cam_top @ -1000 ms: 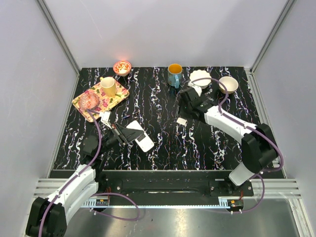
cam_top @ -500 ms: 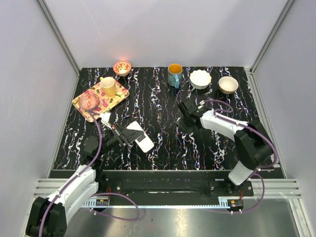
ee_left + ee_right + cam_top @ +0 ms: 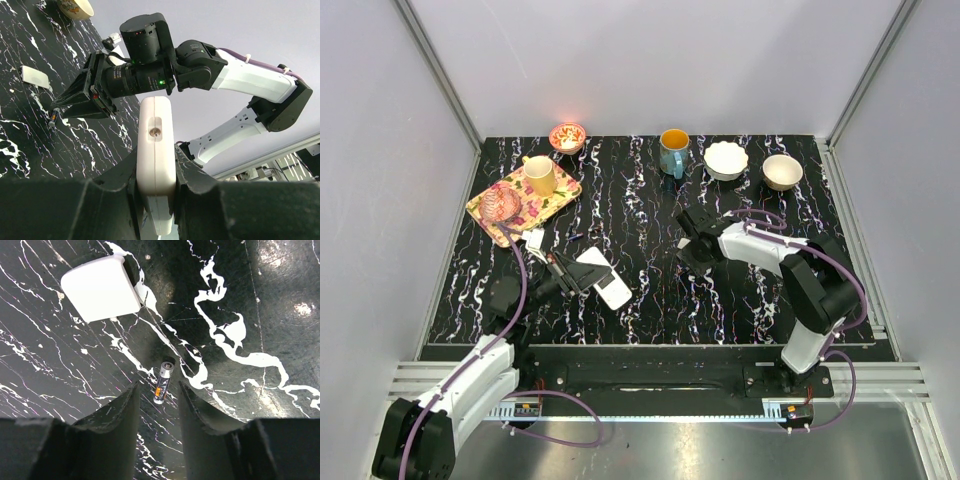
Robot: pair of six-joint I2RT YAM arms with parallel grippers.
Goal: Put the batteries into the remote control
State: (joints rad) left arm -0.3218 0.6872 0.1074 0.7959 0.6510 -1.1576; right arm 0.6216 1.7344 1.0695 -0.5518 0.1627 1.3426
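Observation:
The white remote control (image 3: 156, 135) stands edge-on between the jaws of my left gripper (image 3: 156, 162), which is shut on it. In the top view this gripper (image 3: 567, 276) holds the remote control (image 3: 608, 281) left of centre, just above the table. My right gripper (image 3: 158, 386) points down at the table with its jaws apart. One small battery (image 3: 163, 381) with an orange band lies flat between its fingertips, touching neither. The left wrist view shows that gripper (image 3: 70, 102) with the battery (image 3: 52, 118) at its tip. A white cover piece (image 3: 100, 287) lies just beyond.
A floral tray (image 3: 552, 203) at the back left carries a yellow cup (image 3: 540, 175) and a pink glass dish (image 3: 503, 203). Along the back stand a small red bowl (image 3: 567, 136), a blue mug (image 3: 673, 151), a white bowl (image 3: 725, 160) and a beige bowl (image 3: 782, 171).
My right arm has drawn back from near the white bowl toward the table's middle and come down over the battery, its jaws narrowing. The left gripper and remote have stayed put.

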